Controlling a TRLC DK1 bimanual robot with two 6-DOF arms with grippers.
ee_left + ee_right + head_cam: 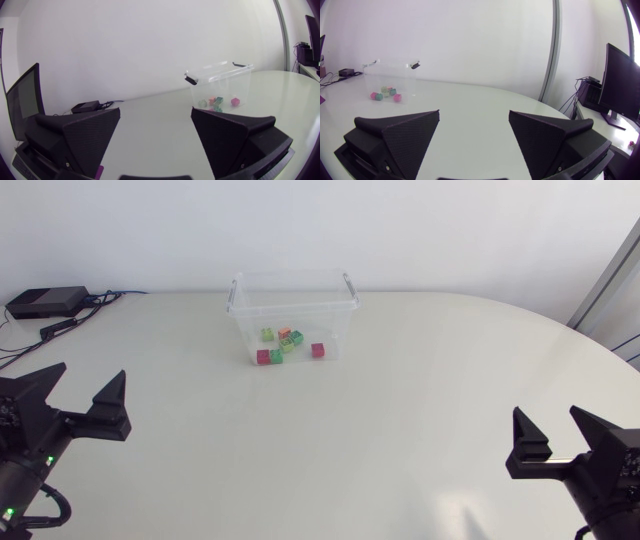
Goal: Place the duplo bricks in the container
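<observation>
The duplo bricks [285,345] are seen lying inside the container [293,284], scattered loosely over its floor. Pink, green, yellow-green and orange pieces can be made out through the clear walls; most are clustered near the middle, and one pink brick lies a little apart at the right-hand side.

At the far left, the left gripper [92,370] is held well above the near-left part of the table [400,410], well apart from the container. Its two wedge-shaped fingers [85,135] are spread wide, and nothing is gripped between them. In the left wrist view the container is seen far ahead, beyond one finger rather than between the two.

Behind this arm, at the table's rear left corner, a black box [45,302] is set with cables [70,323] running from it.

Towards the middle, at the back of the table, the container stands upright and without a lid. It is a transparent box with dark handle clips at the two ends of its rim.

At the far right, the right gripper [546,412] is positioned over the near-right part of the table, also well away from the container. Its fingers [400,132] are likewise parted and nothing is grasped. In its wrist view the container appears small and distant, ahead and off to one side.
</observation>
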